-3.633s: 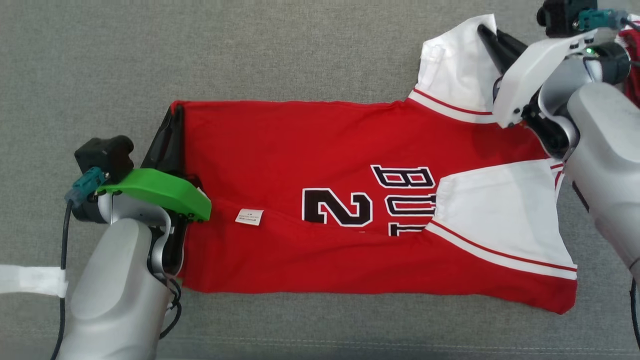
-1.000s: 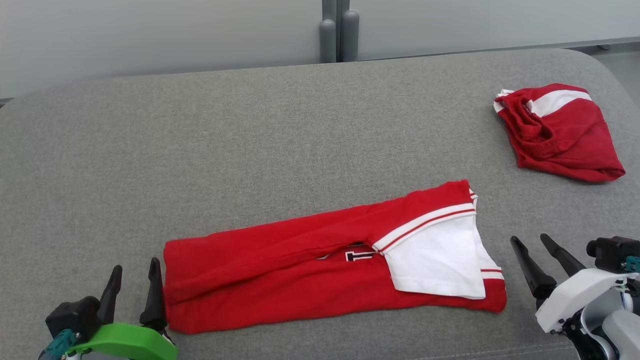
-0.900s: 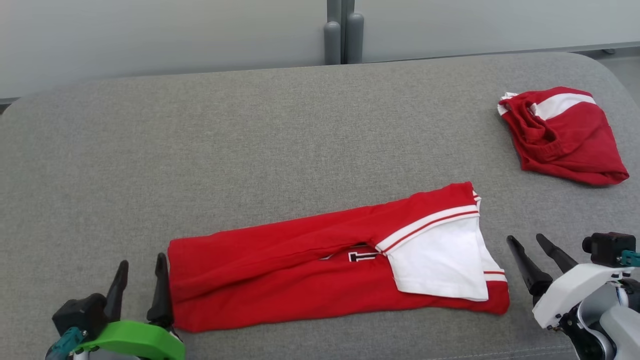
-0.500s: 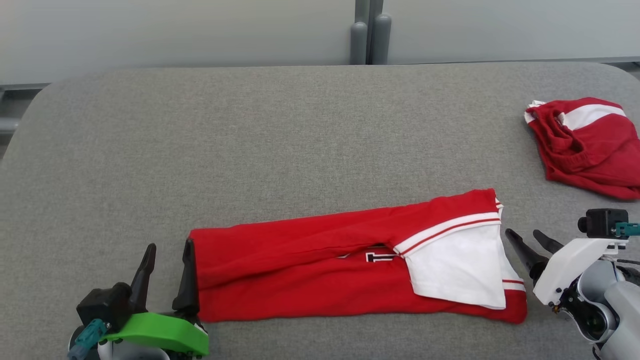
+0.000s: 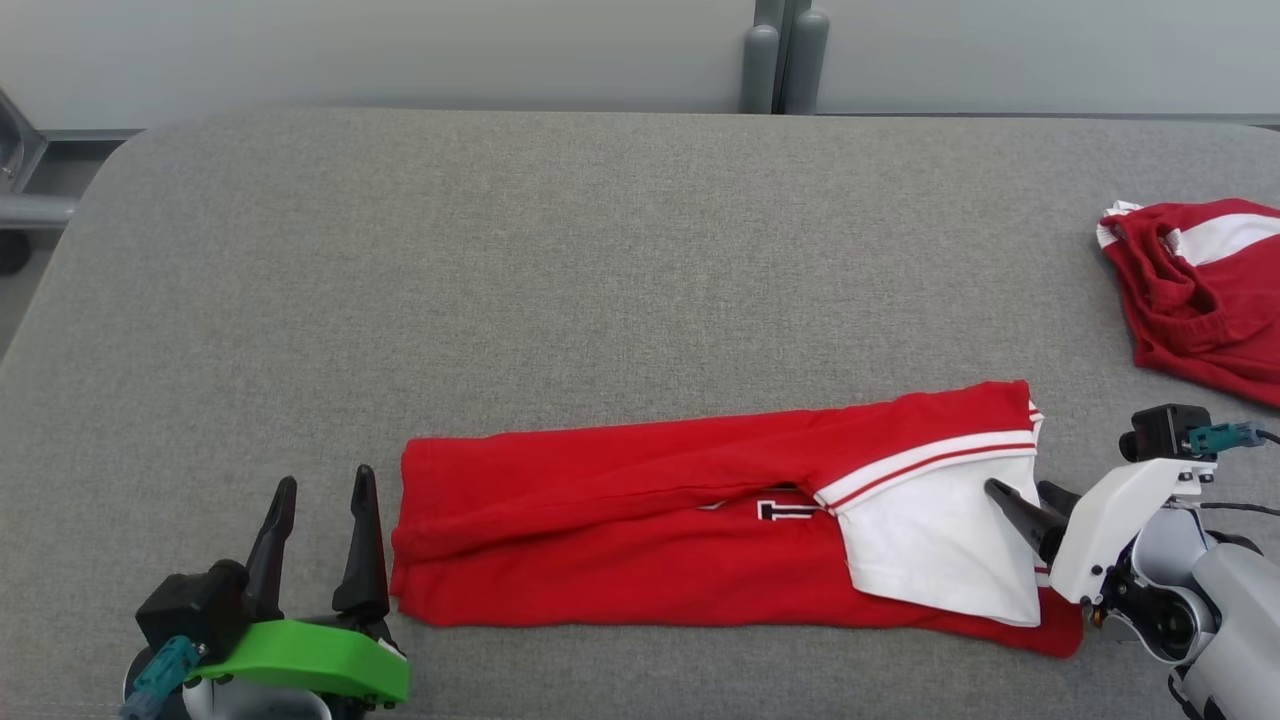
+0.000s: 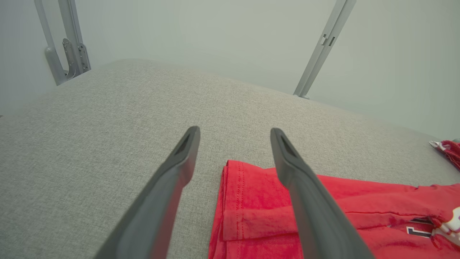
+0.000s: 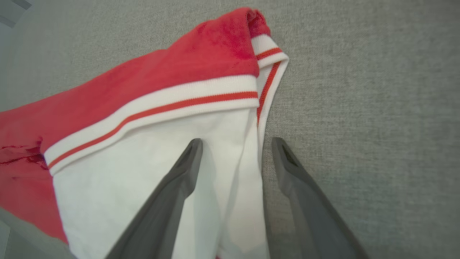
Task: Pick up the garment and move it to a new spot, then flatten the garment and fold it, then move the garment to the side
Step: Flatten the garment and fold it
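"Where's the garment now?"

"It's lying on the grey desk, on the robot's side of it, folded into a long red strip that runs left to right. A white sleeve with a red stripe is turned over on top at the right end. A bit of black lettering peeks out of the fold in the middle."

"And the hands?"

"Both are spread wide and neither holds anything. The left hand stands just beside the strip's left end, with its fingers pointing away from the robot. I can't tell whether the nearer finger brushes the hem. The right hand is at the other end, angled to the left. One of its fingers is over the white sleeve and the other over bare desk just past the cloth, so the edge sits between them. Whether they touch the cloth, I can't say."

"Anything else up there?"

"A second red garment with a white band, bunched up at the far right, well apart from the folded one."
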Available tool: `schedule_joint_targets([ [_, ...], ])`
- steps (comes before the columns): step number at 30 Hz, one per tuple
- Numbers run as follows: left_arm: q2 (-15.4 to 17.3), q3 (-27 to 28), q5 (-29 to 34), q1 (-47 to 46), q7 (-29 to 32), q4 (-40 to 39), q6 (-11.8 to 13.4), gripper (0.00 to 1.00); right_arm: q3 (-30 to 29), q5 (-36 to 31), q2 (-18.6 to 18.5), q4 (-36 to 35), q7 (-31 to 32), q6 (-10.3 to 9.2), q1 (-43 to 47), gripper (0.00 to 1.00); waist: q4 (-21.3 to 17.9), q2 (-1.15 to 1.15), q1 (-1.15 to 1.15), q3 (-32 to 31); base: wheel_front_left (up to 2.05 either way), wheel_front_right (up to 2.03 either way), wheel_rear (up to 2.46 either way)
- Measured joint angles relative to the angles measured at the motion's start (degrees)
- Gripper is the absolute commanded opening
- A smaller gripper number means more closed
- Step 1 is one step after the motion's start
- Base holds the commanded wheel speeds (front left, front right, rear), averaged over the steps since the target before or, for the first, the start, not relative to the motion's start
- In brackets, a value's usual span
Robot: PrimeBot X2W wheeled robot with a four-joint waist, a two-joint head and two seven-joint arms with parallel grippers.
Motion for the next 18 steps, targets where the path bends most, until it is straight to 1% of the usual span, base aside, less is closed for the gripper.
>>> schedule_joint_targets([
  [1, 0.0, 0.2, 0.1, 0.0, 0.0, 0.0, 0.1, 1.00, 0.2, 0.0, 0.0, 0.0, 0.3, 0.18, -0.2, 0.75, 0.0, 0.00, 0.00, 0.0, 0.00, 0.00, 0.00],
  [2, 0.0, 0.3, 0.1, 0.0, 0.0, -0.1, 0.1, 1.00, 0.4, 0.0, 0.1, 0.1, 0.4, 0.45, -0.4, 0.49, 0.0, 0.00, 0.00, 0.1, 0.00, 0.00, 0.00],
  [3, 0.0, 0.4, 0.2, 0.0, 0.0, -0.1, 0.1, 1.00, 0.5, 0.0, 0.1, 0.2, 0.6, 0.45, -0.6, 0.45, 0.0, 0.00, 0.00, 0.1, 0.00, 0.00, 0.00],
  [4, 0.0, 0.5, 0.5, 0.1, 0.0, -0.2, 0.1, 1.00, 0.6, 0.0, 0.1, 0.3, 0.9, 0.45, -0.9, 0.38, -0.1, 0.00, 0.00, 0.1, 0.00, 0.00, 0.00],
  [5, 0.0, 0.5, 0.5, 0.1, 0.0, -0.3, 0.1, 1.00, 0.8, 0.0, 0.2, 0.4, 1.0, 0.46, -1.1, 0.33, -0.1, 0.00, 0.00, 0.2, 0.00, 0.00, 0.00],
  [6, 0.0, 0.5, 0.5, 0.1, 0.0, -0.3, 0.1, 1.00, 0.8, 0.0, 0.3, 0.5, 1.2, 0.46, -1.2, 0.21, -0.2, 0.00, 0.00, 0.2, 0.00, 0.00, 0.00],
  [7, 0.0, 0.5, 0.5, 0.1, 0.0, -0.4, 0.1, 1.00, 1.0, 0.1, 0.4, 0.6, 1.4, 0.47, -1.3, 0.00, -0.2, 0.00, 0.00, 0.2, 0.00, 0.00, 0.00],
  [16, 0.0, 1.0, 1.1, 0.9, 0.0, -0.7, 0.1, 1.00, 0.8, 0.3, 0.6, 0.7, 0.5, 0.51, -2.7, 0.00, -0.7, 0.00, 0.00, 0.2, 0.00, 0.00, 0.00],
  [18, -0.1, 1.6, 1.1, 1.0, 0.0, -0.8, 0.2, 1.00, 0.5, 0.5, 0.6, 0.7, 0.1, 0.81, -3.3, 0.00, -1.1, 0.00, 0.00, 0.0, 0.00, 0.00, 0.00],
])
